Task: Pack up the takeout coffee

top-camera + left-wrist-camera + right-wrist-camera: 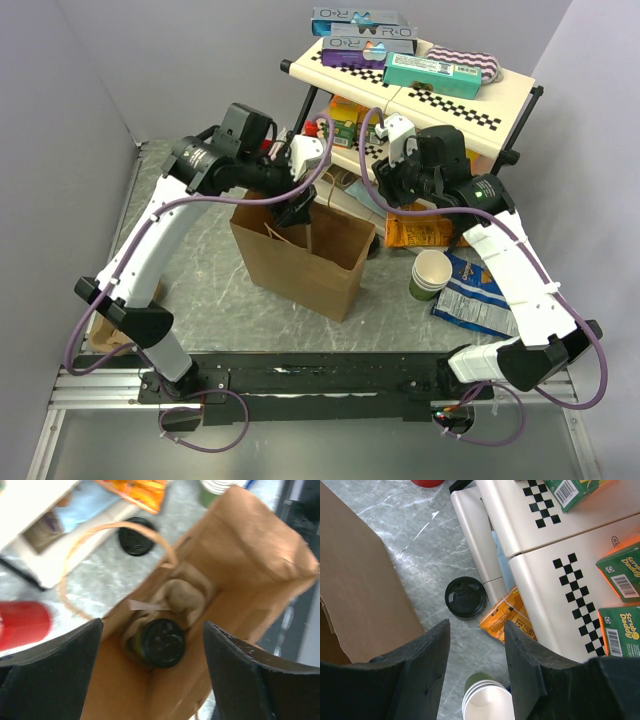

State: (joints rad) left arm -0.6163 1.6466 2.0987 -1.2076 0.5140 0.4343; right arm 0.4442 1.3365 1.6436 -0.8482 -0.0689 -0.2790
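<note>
The takeout coffee (161, 642), a dark green cup with a black lid, rests at the bottom of the open brown paper bag (300, 265), in a moulded brown cup carrier. My left gripper (153, 624) is open and empty, its jaws wide apart directly above the cup at the bag's mouth; it also shows in the top view (297, 212). The cup is hidden inside the bag in the top view. My right gripper (476, 624) is open and empty, hovering over the table to the right of the bag (355, 590).
A lidless stack of green cups (430, 272) stands right of the bag, below my right gripper (395, 180). A loose black lid (465, 596) and an orange packet (507, 612) lie by the checkered shelf rack (450, 100). A red cup (22, 622) stands beyond the bag.
</note>
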